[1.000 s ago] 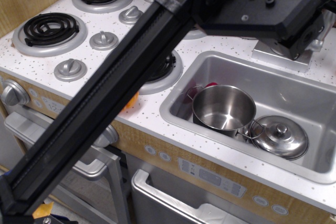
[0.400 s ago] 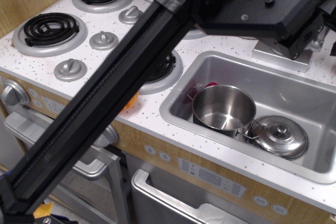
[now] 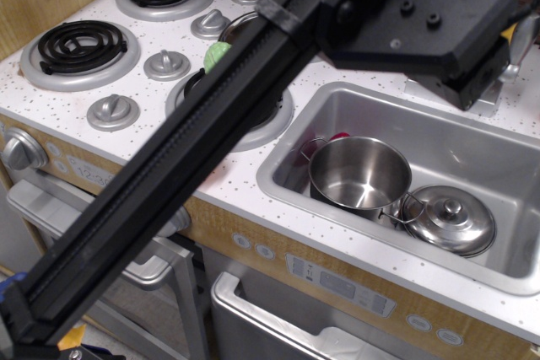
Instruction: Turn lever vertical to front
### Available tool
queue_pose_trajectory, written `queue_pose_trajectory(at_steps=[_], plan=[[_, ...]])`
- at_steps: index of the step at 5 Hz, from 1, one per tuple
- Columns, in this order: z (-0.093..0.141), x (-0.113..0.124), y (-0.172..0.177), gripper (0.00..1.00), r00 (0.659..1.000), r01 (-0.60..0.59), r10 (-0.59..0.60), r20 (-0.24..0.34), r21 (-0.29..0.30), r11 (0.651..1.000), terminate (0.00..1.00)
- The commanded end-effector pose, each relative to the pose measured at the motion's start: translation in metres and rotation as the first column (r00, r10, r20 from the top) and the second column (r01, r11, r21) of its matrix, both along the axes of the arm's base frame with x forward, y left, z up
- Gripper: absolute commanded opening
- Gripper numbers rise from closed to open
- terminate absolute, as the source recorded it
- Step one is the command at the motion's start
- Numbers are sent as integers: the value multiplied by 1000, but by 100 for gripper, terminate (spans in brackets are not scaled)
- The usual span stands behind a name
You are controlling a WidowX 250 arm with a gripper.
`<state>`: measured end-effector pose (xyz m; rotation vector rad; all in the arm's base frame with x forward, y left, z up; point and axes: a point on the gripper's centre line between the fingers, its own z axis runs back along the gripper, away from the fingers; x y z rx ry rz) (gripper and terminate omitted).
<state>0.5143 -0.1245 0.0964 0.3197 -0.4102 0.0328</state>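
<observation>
My hand sits at the far end of the black arm, above the middle of the back rim of the sink, and from this view I cannot tell whether its fingers are wide, narrow or closed on anything, because the flat black mounting block covers them. Only a dark lower edge of it shows, just above the back rim of the sink.

The lever is the piece I care about. What I see of it is a short, dull silver stub poking out to the right of the hand, behind the sink, tilted upward. The post it belongs to is mostly hidden by the hand; a bit of the flat grey base shows on the speckled white worktop right behind the sink. I cannot tell if the hand touches the lever.

Inside the sink, a steel pot stands upright toward the left wall, open and empty, with something red peeking out behind it. Just right of the pot, touching its handle, lies a domed steel lid with a knob on top.

Left of the sink are black coil burners and round silver knobs. A green thing shows in a pan beside the arm, left of the sink.
</observation>
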Motion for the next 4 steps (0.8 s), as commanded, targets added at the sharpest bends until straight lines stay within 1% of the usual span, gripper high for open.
queue_pose_trajectory(at_steps=[1, 2, 3, 4], plan=[[34, 8, 10, 0, 997, -4, 7, 73, -34, 999, 0], [31, 4, 8, 0, 998, -15, 19, 66, -54, 998, 0], [30, -6, 2, 0, 997, -43, 47, 55, -70, 997, 0], [25, -21, -5, 0, 997, -64, 67, 24, -89, 994, 0]])
